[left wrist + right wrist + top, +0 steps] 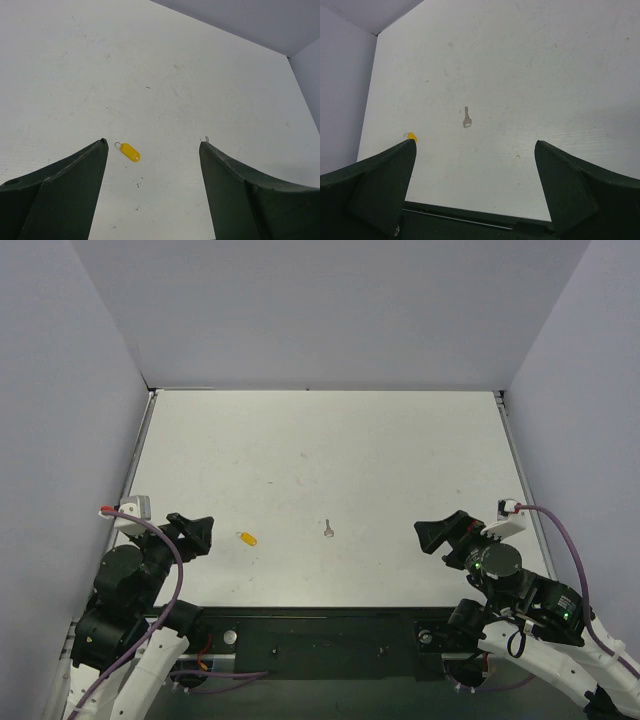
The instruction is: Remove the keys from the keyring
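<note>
While the key (328,529) lies on the table (350,440) well apart from the keyring (246,538), left gripper (153,144) and right gripper (475,142) hang wide open and empty, separation seemingly complete, no grasp needed.

**White Tabletop Enclosed by Pale Lilac Panels**

A white tabletop (400,450) is enclosed on three sides by plain, matte panels of pale lilac-grey: a back wall (330,310), a left wall (60,390) and a right wall (590,360). The surface is marked by faint scuffs and a few small dark specks. A thin metallic strip (138,455) is run along the table's left edge, and a matching strip (518,455) along its right. The scene is lit softly and evenly, and only weak shadows are cast.
</note>
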`<state>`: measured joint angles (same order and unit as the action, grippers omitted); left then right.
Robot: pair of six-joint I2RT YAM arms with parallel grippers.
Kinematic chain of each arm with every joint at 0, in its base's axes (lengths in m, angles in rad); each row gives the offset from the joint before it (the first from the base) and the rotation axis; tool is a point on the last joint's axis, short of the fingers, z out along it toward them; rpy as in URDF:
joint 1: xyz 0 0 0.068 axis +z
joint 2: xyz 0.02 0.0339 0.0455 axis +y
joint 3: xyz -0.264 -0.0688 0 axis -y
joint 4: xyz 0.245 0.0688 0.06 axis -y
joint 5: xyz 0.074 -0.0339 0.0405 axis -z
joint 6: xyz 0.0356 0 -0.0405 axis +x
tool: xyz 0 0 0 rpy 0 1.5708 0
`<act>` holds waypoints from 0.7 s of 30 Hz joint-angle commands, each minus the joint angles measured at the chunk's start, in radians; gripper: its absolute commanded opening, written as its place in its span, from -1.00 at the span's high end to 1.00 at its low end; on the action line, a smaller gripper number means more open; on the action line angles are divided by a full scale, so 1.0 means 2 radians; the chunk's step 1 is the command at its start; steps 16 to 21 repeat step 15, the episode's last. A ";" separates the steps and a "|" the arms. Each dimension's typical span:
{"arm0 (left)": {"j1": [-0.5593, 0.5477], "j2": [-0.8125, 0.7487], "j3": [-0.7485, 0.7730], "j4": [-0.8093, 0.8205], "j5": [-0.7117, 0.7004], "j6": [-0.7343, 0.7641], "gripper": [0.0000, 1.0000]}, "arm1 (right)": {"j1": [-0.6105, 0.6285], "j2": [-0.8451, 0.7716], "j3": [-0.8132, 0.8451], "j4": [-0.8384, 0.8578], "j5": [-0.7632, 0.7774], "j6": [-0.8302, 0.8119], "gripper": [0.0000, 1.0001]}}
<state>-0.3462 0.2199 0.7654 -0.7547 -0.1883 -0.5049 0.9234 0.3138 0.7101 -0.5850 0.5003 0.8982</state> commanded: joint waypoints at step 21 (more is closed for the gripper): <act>-0.002 -0.001 -0.001 0.022 -0.011 -0.007 -0.68 | -0.001 -0.033 0.004 -0.020 -0.005 0.013 -1.00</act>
